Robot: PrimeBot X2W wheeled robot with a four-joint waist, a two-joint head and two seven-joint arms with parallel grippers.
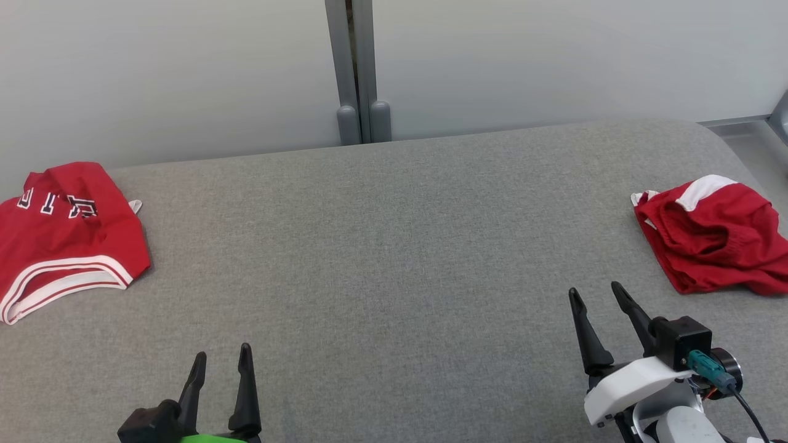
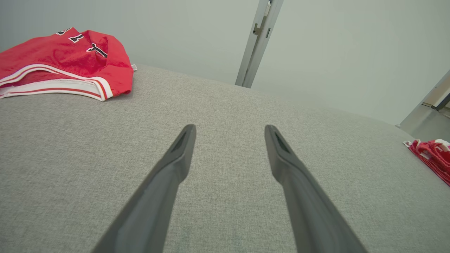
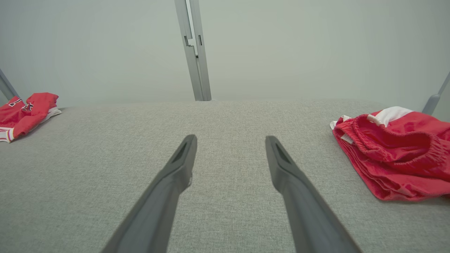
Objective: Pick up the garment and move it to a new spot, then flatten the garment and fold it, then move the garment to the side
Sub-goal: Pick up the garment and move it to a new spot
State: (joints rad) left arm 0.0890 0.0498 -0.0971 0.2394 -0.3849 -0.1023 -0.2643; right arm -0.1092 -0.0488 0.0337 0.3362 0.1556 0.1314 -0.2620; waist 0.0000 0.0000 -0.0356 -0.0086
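Two red garments lie on the grey fabric table point(image 1: 394, 258). A red jersey point(image 1: 64, 231) with white trim and lettering rests folded at the far left, also seen in the left wrist view point(image 2: 66, 63) and small in the right wrist view point(image 3: 24, 112). Crumpled red shorts point(image 1: 714, 237) with a white patch sit at the far right, close in the right wrist view point(image 3: 397, 151). My left gripper point(image 1: 221, 357) stands open near the front edge, with nothing between its fingers point(image 2: 175, 165). My right gripper point(image 1: 594, 292) is open too, just left of and in front of the shorts.
A pale wall with a grey vertical post point(image 1: 357, 74) runs behind the table. The table's right corner is rounded, with a floor strip point(image 1: 751, 141) beyond it. A wide stretch of bare grey fabric lies between the two garments.
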